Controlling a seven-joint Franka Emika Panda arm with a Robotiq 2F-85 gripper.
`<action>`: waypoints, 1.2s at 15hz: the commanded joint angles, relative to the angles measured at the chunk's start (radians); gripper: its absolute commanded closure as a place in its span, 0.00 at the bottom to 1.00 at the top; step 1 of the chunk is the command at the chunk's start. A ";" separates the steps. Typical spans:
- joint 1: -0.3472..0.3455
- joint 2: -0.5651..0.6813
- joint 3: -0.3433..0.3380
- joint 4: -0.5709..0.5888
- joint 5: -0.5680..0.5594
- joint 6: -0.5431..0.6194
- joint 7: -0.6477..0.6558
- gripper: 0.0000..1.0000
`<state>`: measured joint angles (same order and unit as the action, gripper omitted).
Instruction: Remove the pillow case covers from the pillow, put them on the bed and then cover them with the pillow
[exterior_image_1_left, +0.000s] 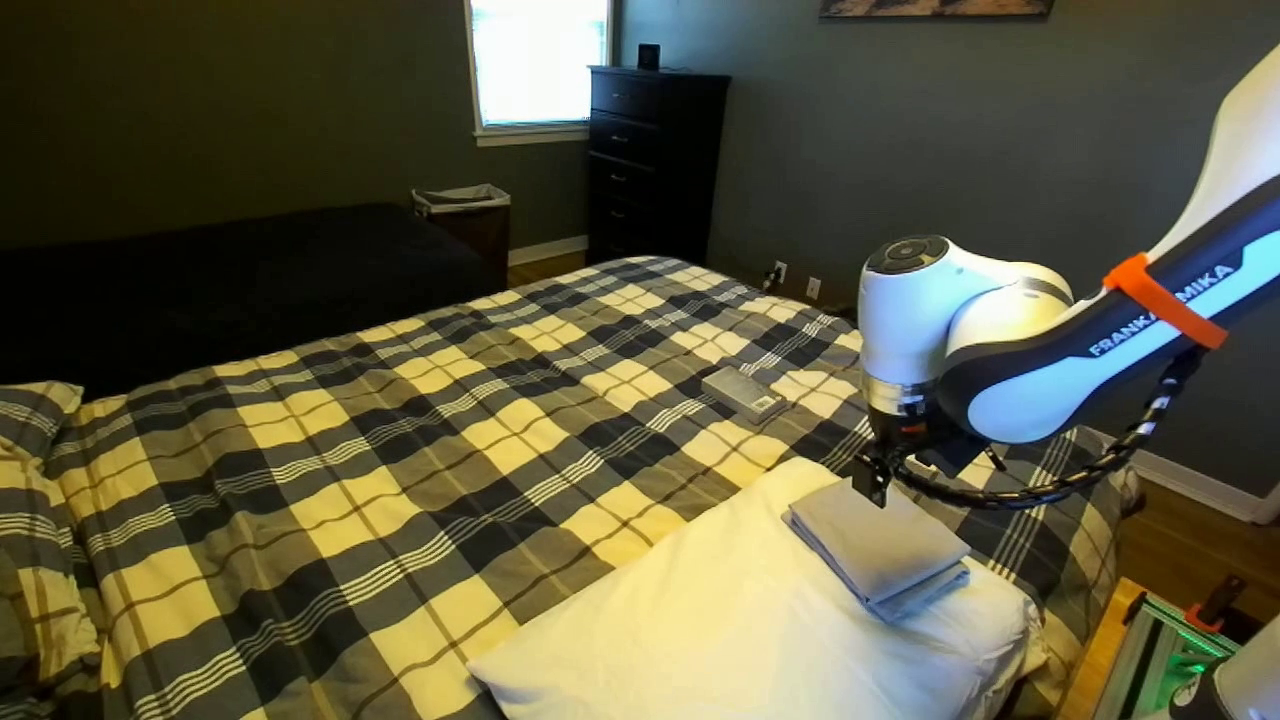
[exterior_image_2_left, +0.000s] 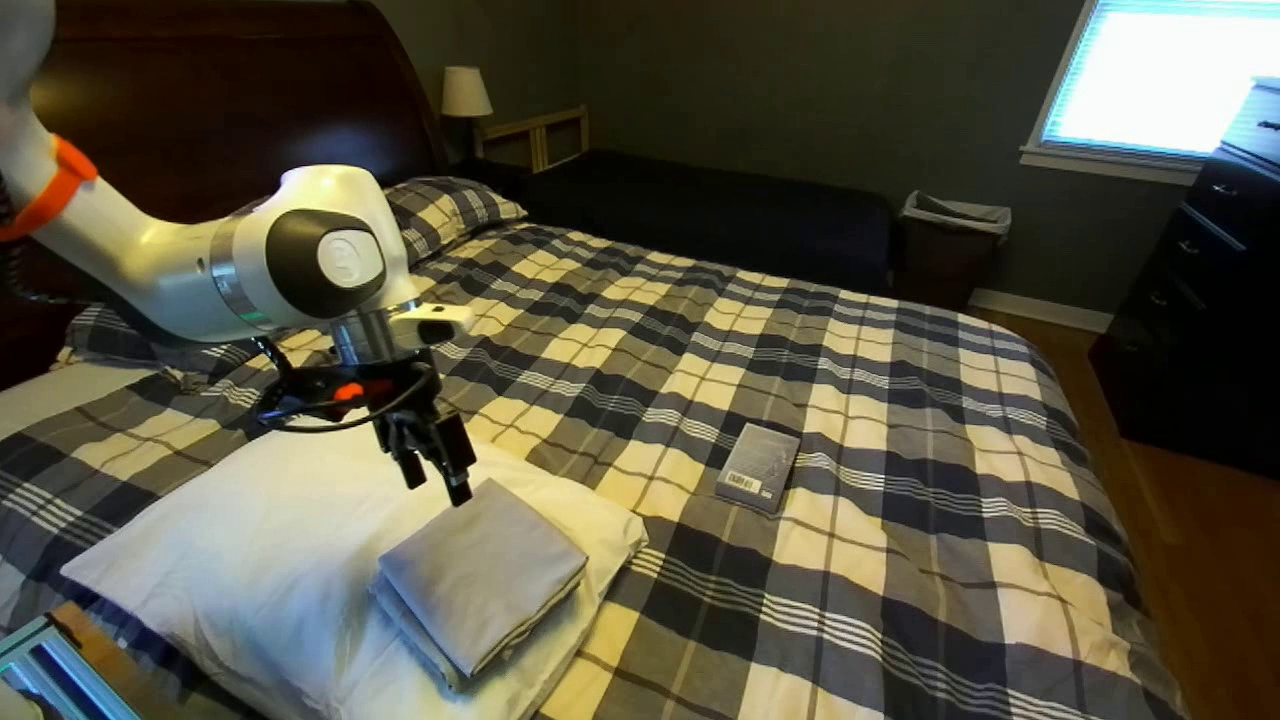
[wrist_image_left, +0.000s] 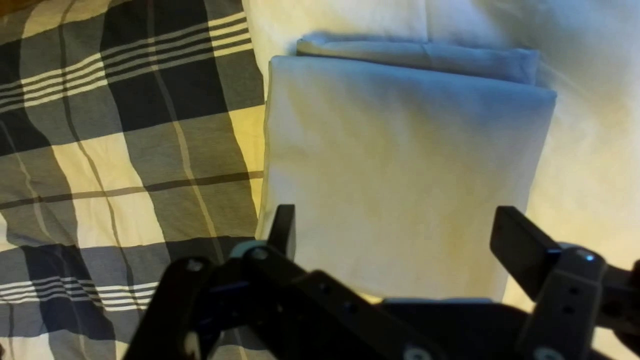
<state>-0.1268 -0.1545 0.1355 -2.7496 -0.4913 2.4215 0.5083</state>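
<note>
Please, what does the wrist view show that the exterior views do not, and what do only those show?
Only the wrist view: a look down past the hand with spread fingers, onto the folded cloths.

Only the exterior views: the window, dresser, laundry basket and a flat grey box on the bed.

Shared by all: the folded cloths, the white pillow, the plaid bed and the hand.
</note>
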 joint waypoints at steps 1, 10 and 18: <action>0.002 0.093 -0.021 0.012 -0.100 0.076 0.110 0.00; 0.084 0.330 -0.110 0.089 -0.333 0.211 0.334 0.00; 0.099 0.478 -0.085 0.171 -0.391 0.278 0.436 0.00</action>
<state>-0.0495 0.2552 0.0577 -2.6142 -0.8512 2.6896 0.8835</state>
